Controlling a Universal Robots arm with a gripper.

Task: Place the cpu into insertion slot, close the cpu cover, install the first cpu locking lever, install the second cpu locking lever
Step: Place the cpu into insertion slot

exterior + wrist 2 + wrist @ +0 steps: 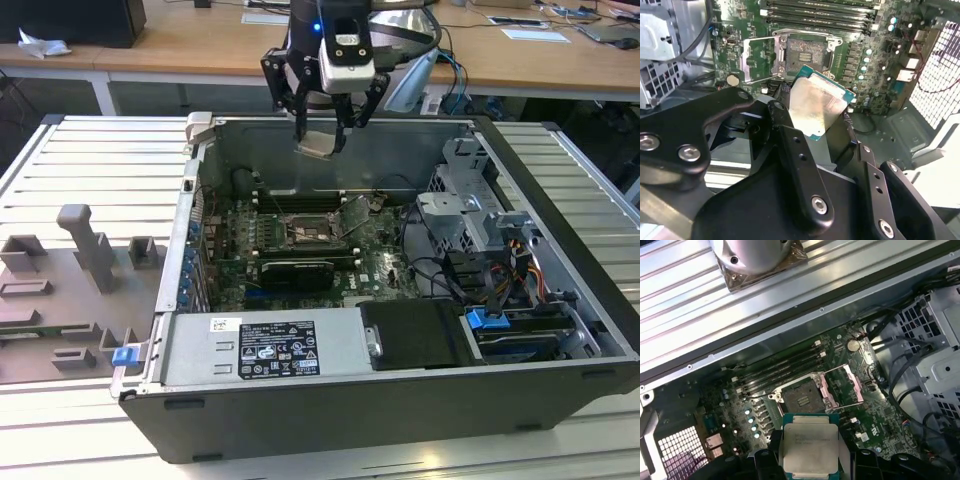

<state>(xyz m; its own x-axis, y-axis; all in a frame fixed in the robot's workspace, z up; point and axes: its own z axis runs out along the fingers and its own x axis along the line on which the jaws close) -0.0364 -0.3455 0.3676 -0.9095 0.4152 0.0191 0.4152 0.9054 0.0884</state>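
- Exterior view: gripper [322,142] hangs above the open black computer case [300,425], close to its far wall and well above the green motherboard [385,268].
- Its fingers pinch the cpu [318,147] by two opposite edges. The chip is tilted and touches nothing below.
- Second wrist view: the cpu [817,107] has a smooth, pale silver metal face with a dull sheen. It sits on a thin green square board that shows as a narrow border. Matte black fingers [790,145], built from bolted links, press in on either side.
- First wrist view: the chip [810,447] reads as a flat square plate with stepped corners.
- Insertion slot [802,395]: small, square and dark, with a fine grainy pin field exposed and a silvery rim. It lies on the board well apart from the held chip.
- Cpu cover [847,387]: a thin silvery frame with a cut-out centre, swung open along one side of the slot.
- Memory slots [780,372]: long, narrow black strips running parallel just beside the slot.
- A ribbed grey metal table [80,170] carries the case. Blocky grey fixtures [90,250] stand on it at the exterior view's left.
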